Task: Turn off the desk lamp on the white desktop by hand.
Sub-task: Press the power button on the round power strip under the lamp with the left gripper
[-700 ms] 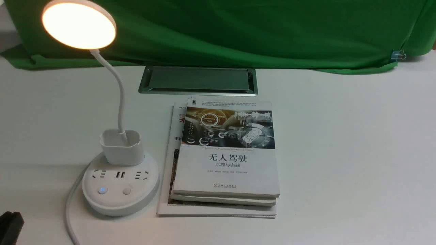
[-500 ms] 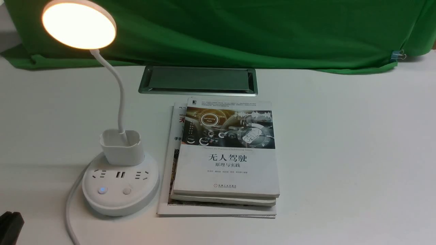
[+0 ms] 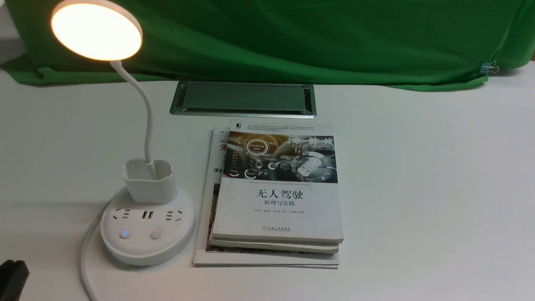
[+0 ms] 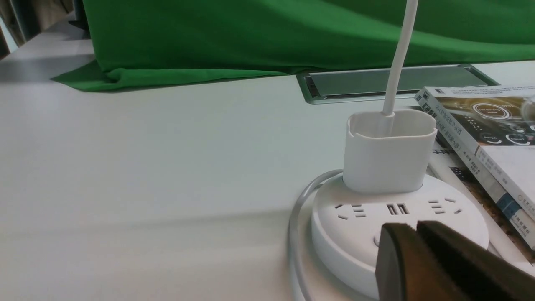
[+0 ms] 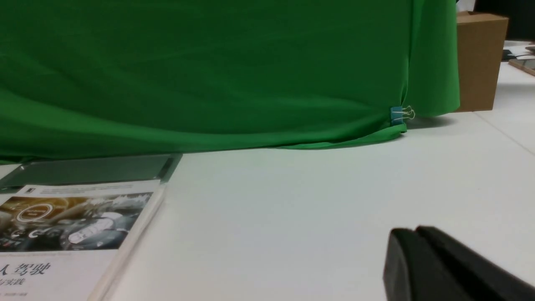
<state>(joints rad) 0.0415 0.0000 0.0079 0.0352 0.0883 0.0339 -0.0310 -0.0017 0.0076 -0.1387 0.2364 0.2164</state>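
Desk lamp [image 3: 148,184] stands at left of desk [image 3: 418,188], just beside book stack [image 3: 278,188]. Head lit, so task not done. Blue-lit button [image 3: 124,234] and plain button [image 3: 156,234] face robot, likely for easy press. Left hand [image 4: 418,229] low near base front, jaws pressed together, empty; blunt tip suits poking. Right hand [image 5: 416,234] well apart over bare desk, jaws closed too. Left wrist view: hand blocks buttons, lamp head cut off. Which button controls light: cannot tell.

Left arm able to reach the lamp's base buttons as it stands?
Probably yes. The left tool sits near the lamp base, and nothing lies between it and the buttons; only the cord runs nearby. The books are on the far side.
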